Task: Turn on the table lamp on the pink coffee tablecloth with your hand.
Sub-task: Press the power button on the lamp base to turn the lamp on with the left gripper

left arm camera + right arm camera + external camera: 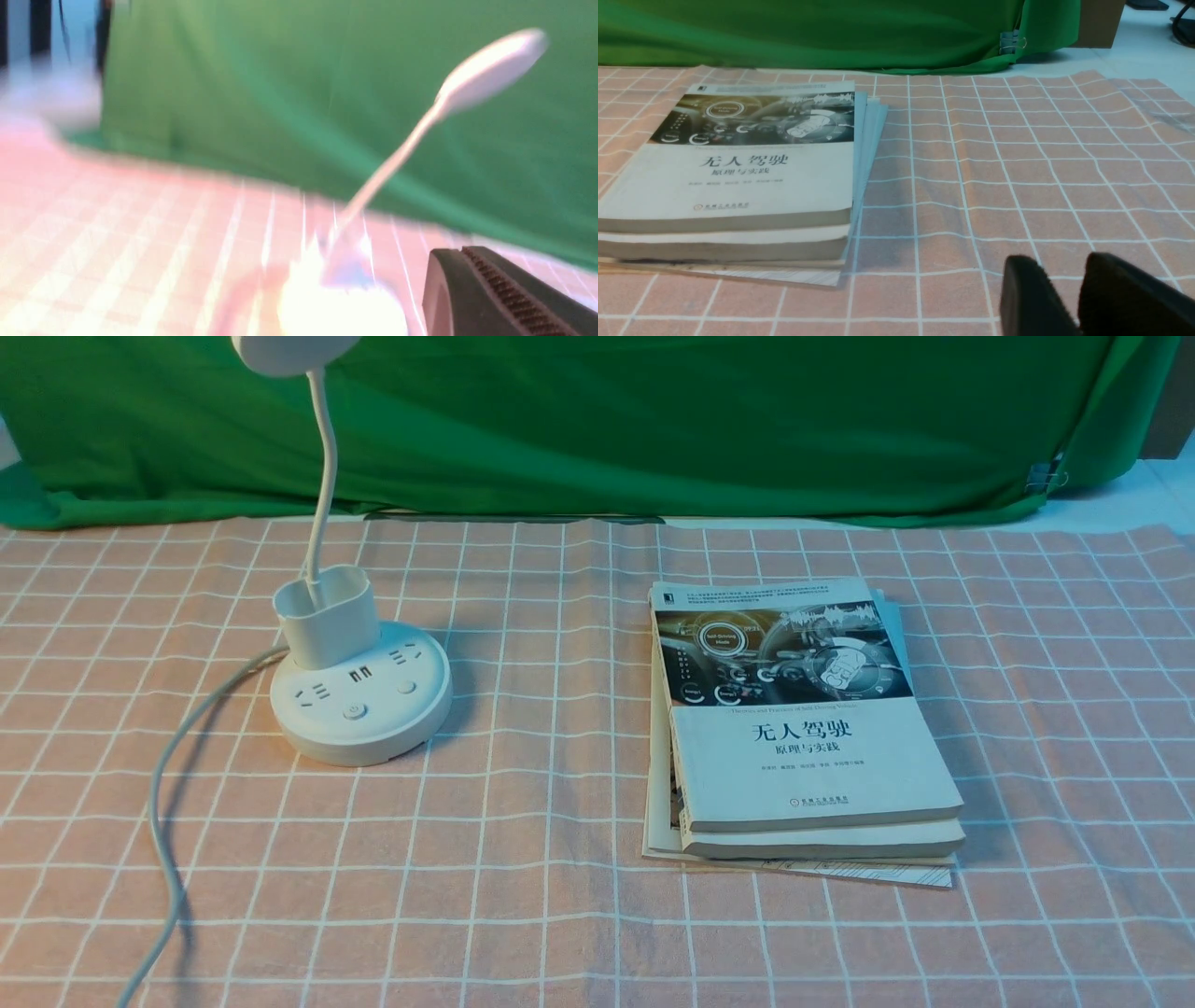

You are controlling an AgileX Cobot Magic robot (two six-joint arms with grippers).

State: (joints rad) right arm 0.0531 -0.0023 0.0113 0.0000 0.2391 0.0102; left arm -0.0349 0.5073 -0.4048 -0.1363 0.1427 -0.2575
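Observation:
The white table lamp (pixel 359 705) stands on the left of the pink coffee tablecloth (pixel 523 896). Its round base has sockets, USB ports and buttons. A cup holder sits on it, and a thin neck rises to the head (pixel 280 350) at the top edge. No arm shows in the front view. The left wrist view is blurred. In it my left gripper (pixel 460 252) is shut and empty, short of the lamp's base (pixel 336 308) and beside it. My right gripper (pixel 1059 263) hangs over bare cloth to the right of the books, with a narrow gap between its fingers and nothing in it.
A stack of books (pixel 803 728) lies right of centre; it also shows in the right wrist view (pixel 738 172). The lamp's grey-white cord (pixel 163 803) trails from the base to the front left edge. A green backdrop cloth (pixel 653 420) hangs along the back.

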